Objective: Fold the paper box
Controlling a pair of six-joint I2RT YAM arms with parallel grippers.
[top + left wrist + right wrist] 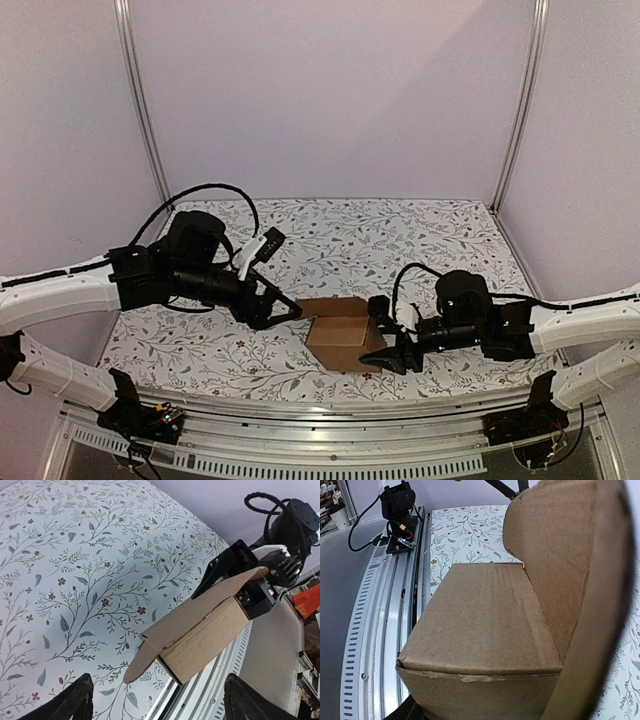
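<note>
The paper box (340, 338) is a brown cardboard box held in the air near the table's front edge, its lid flap (555, 555) raised. My right gripper (386, 336) straddles the box's right end and is shut on it. In the right wrist view the box (480, 620) fills the frame, with one dark finger (407, 712) just below it. My left gripper (287, 305) is open and empty, just left of the box. In the left wrist view its fingertips (75, 700) stand wide apart, short of the box (200, 630), whose side flap (142, 662) sticks out.
The floral tablecloth (400, 240) covers the table. A metal rail (330, 415) runs along the front edge close to the box. Purple walls and two upright posts (140, 110) enclose the back and sides.
</note>
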